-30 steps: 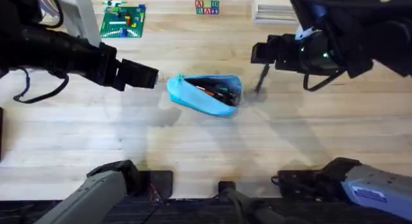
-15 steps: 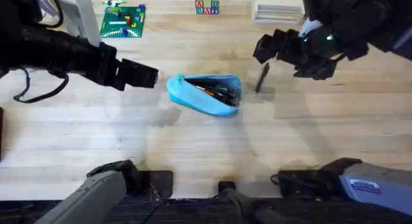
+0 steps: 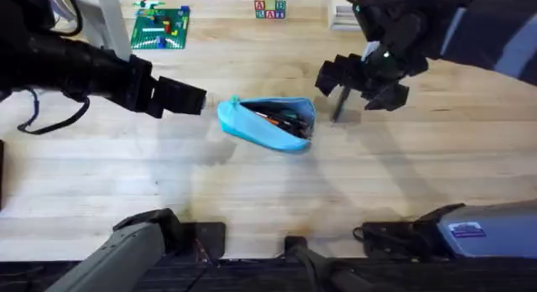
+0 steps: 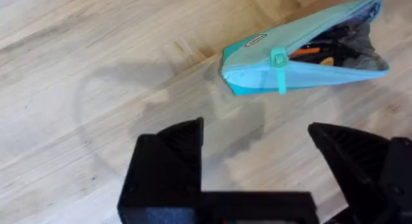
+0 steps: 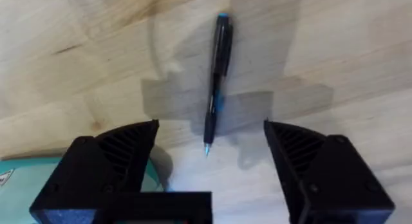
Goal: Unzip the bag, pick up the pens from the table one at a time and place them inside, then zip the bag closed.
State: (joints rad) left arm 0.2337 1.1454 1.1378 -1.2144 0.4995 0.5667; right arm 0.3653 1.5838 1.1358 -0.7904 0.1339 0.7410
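The light-blue bag lies unzipped mid-table, with pens inside its mouth. One black pen lies on the table just right of the bag; the right wrist view shows this pen with a blue tip. My right gripper hovers over the pen, open, with the pen between and ahead of its fingers. Left of the bag, my left gripper hangs open with nothing between its fingers, the bag's zipper pull ahead of it.
A green brick baseplate sits at the back left. Small letter blocks stand at the back centre. A stack of white flat items is at the back right. Bare wood table stretches in front of the bag.
The right arm moved down, and its gripper now sits over the lone pen. Left arm, bag and pen have not moved.
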